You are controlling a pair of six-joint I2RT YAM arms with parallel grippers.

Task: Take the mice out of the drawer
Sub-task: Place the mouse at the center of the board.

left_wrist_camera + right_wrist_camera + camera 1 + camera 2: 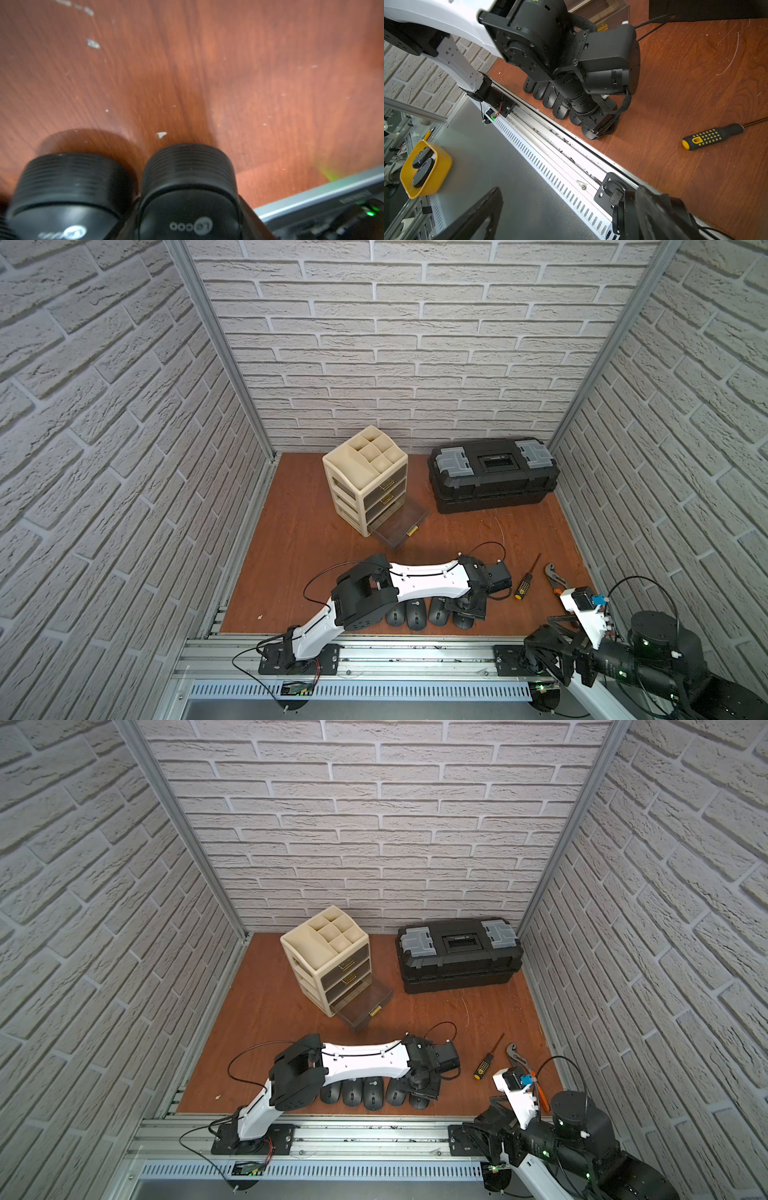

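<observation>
Several black mice lie side by side in a row along the table's front edge, in both top views (415, 614) (352, 1092) and in the right wrist view (550, 99). My left gripper (467, 612) (598, 128) points down at the right end of the row. It is shut on the last mouse (189, 176), which is being lowered to the wood next to its neighbour (70, 178). The bottom drawer (399, 526) of the cream organizer (365, 477) stands pulled out, and nothing shows inside it. My right gripper (566, 216) is open and empty over the front rail.
A black toolbox (492, 475) stands at the back right. A yellow-and-black screwdriver (525, 583) and pliers (555, 578) lie right of the left gripper. The aluminium rail (415, 651) borders the front. Off the table, a yellow bin (425, 168) holds dark discs.
</observation>
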